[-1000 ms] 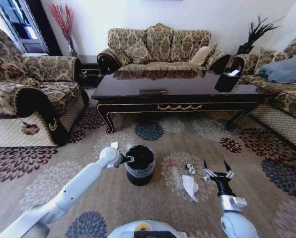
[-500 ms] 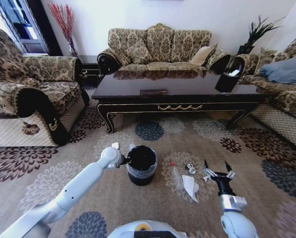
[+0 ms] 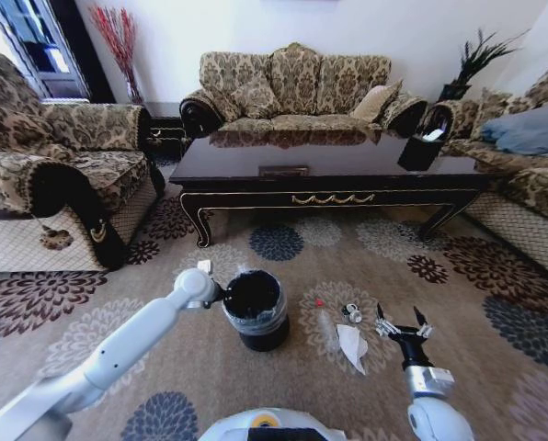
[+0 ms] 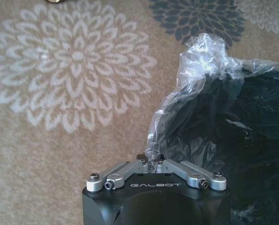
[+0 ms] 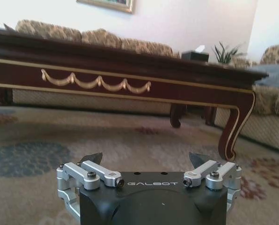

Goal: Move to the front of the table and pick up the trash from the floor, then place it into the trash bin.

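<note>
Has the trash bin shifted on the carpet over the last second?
Yes. The trash bin, held at its rim by the left gripper, sits slightly lower in the head view, farther from the table, which has not shifted.

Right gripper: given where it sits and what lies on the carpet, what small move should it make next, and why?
Probably swing the right gripper toward the robot's left and down onto the white paper. Its fingers are spread, it holds nothing, and the paper lies on the floor just beside it, while the left gripper holds the trash bin by its liner.
</note>
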Motion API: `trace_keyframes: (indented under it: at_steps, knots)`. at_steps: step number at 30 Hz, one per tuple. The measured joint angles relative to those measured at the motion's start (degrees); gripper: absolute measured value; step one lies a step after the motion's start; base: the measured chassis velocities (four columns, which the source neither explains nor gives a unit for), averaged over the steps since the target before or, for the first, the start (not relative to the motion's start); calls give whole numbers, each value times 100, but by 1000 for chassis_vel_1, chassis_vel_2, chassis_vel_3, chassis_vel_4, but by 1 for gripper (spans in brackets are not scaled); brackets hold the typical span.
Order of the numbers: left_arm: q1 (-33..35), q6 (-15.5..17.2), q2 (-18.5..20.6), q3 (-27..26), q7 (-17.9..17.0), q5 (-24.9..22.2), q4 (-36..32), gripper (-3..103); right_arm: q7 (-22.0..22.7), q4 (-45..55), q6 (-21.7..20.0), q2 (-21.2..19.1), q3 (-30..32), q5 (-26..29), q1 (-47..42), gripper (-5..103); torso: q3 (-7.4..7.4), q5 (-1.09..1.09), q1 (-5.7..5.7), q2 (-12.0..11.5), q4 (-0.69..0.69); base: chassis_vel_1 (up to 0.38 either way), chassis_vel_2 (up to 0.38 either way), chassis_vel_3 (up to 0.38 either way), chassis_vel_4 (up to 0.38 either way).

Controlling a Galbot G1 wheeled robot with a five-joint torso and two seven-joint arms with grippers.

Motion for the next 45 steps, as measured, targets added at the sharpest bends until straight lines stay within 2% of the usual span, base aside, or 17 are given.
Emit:
trace_keyframes:
  at_steps: [6,11,16,27,31,37,45]
  knots:
    - [-80,0,68,43,-89,-52,-206,2,6,-780,-164,-338,-86,179,452,100,0,-1,0,0,-1,0,0,0,0]
    - [-76,0,177,139,-109,-13,-382,2,-163,-1936,-298,-848,-340,407,946,100,0,-1,0,0,-1,0,0,0,0]
    - [-57,-2,215,186,-111,62,-417,2,-281,-2738,-261,-993,-632,498,1368,100,0,-1,0,0,0,0,0,0,0]
    - [-132,-5,388,310,-204,-32,-653,2,-290,-4346,-238,-877,-1269,537,2580,100,1,-3,0,0,1,0,0,0,0]
    - [-222,-6,481,321,-266,-211,-768,2,-274,-4920,-147,-648,-1404,338,3053,100,0,-1,0,0,0,0,0,0,0]
    - [-214,-7,549,274,-285,-293,-855,2,-128,-5397,-28,-414,-1275,-65,3360,100,0,-2,0,0,-1,0,0,0,0]
    - [-79,-8,593,170,-285,-298,-935,2,46,-5643,-66,-242,-1116,16,3469,100,0,-3,0,0,-1,0,0,0,0]
